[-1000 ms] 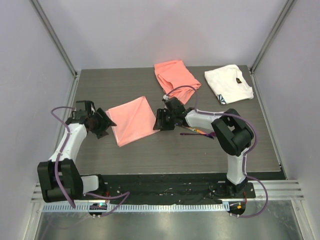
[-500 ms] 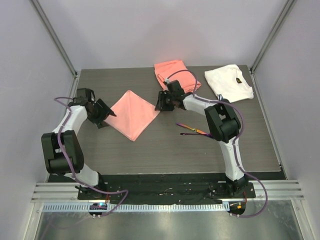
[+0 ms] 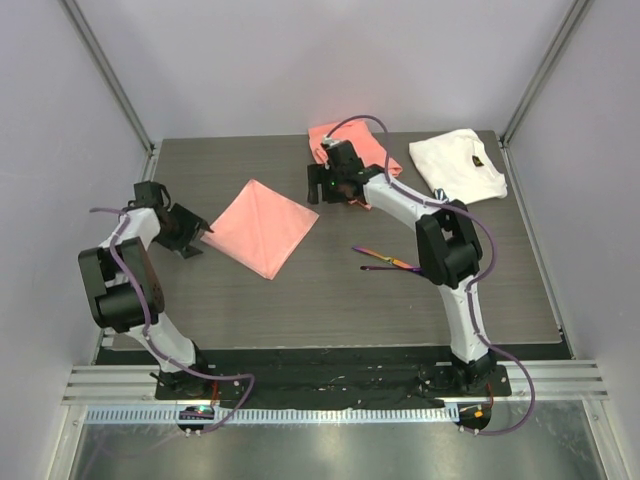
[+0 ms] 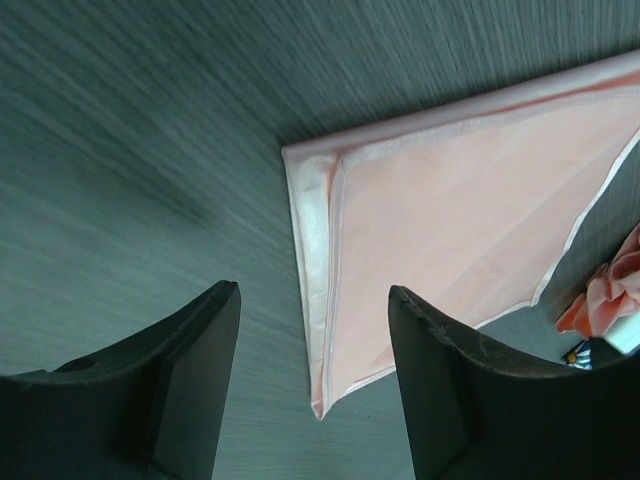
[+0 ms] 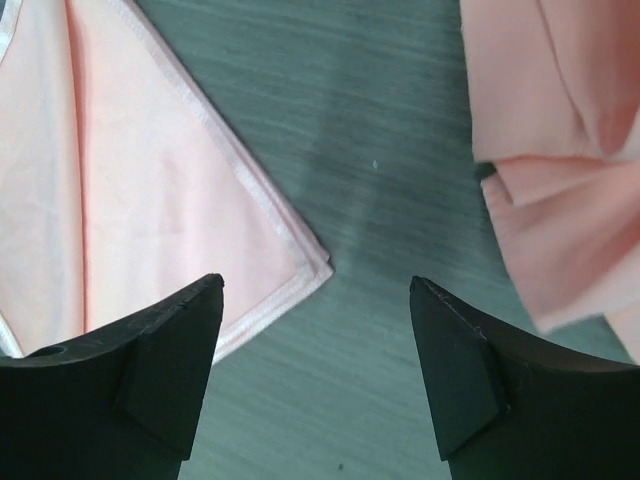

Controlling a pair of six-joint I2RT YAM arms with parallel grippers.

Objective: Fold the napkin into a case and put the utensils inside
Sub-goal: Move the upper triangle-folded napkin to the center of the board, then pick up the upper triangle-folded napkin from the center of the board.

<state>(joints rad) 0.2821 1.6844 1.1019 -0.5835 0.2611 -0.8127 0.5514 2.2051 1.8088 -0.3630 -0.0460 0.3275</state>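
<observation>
**Item 1: napkin (image 3: 262,224).** It lies flat on the surface (image 3: 300,290), left of centre, turned like a diamond with a crease running from its far tip to its near tip. My wrist views show doubled hems at the left and right corners, so I read it as two layers. It is a broad shape, not yet the narrow case.

**Item 2: left jaws.** Released, with nothing between them. They hang just outside the napkin's left corner, and that corner shows in the gap without touching either finger. I take this as a stand-off position, clear of the cloth yet near enough to pinch that corner.

**Item 3: right jaws.** Also released and empty. They sit over bare surface at the napkin's right corner, with the coral-orange cloth (image 3: 350,140) just to the other side. I would watch that neighbour, since a careless closing could catch the wrong fabric.

**Item 4: utensils (image 3: 385,260).** Two slim bright pieces lie close together to the right of the napkin and well apart from it, near my right arm. I judge they are parked off the cloth so the folding stays unhindered.

**Item 5: white cloth (image 3: 455,165).** It sits at the far right corner, carries a dark mark, and is not involved.
</observation>
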